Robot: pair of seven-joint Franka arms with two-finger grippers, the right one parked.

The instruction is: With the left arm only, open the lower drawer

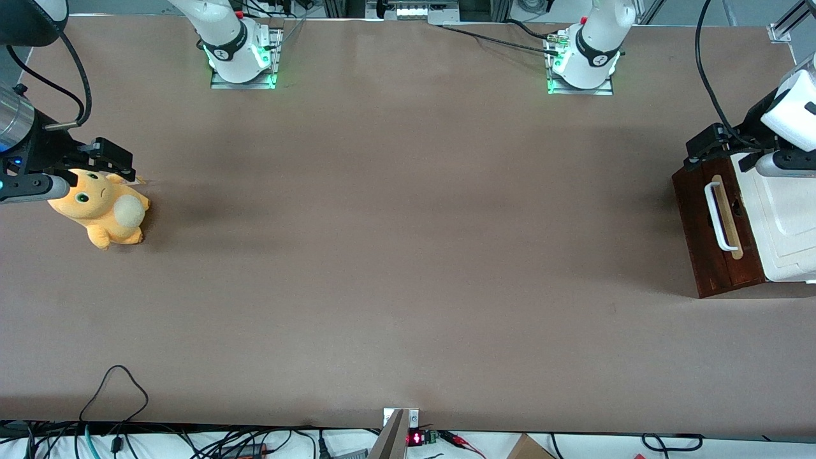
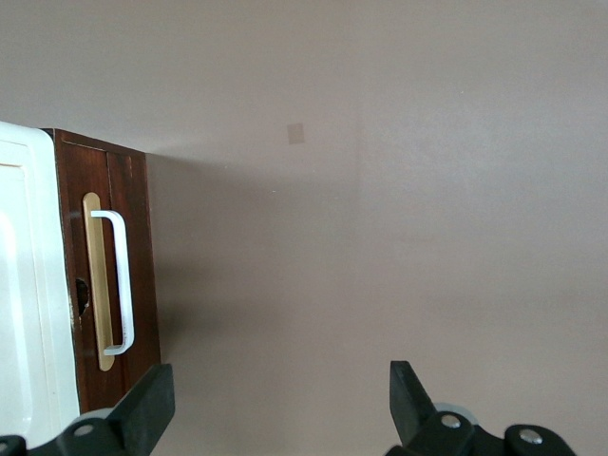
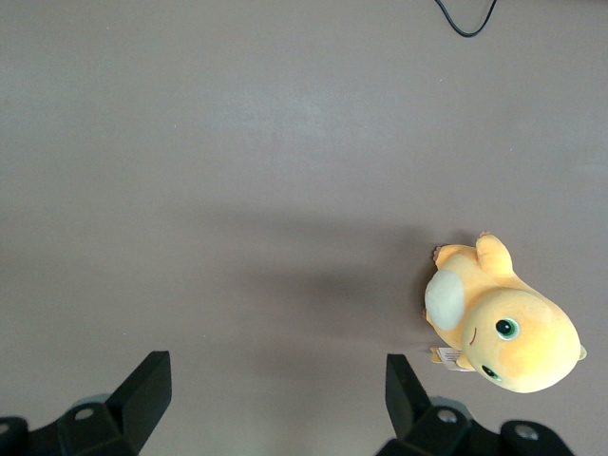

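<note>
The lower drawer [image 1: 696, 233] has a dark reddish-brown front and a white bar handle [image 1: 716, 217] on a pale wood strip. It sits flush in its cabinet at the working arm's end of the table. My left arm [image 1: 790, 111] reaches over the cabinet's end that lies farther from the front camera. Its black gripper [image 1: 702, 155] hangs open above the table, just in front of the drawer front and apart from the handle. In the left wrist view the gripper [image 2: 280, 380] holds nothing, and the handle [image 2: 122, 285] and drawer front [image 2: 133, 237] lie beside one fingertip [image 2: 152, 394].
The white moulded cabinet top [image 1: 787, 223] sits above the drawer. A yellow plush toy [image 1: 105, 210] lies at the parked arm's end of the table, also in the right wrist view as the plush toy [image 3: 503, 328]. Cables [image 1: 115, 389] trail along the table's near edge.
</note>
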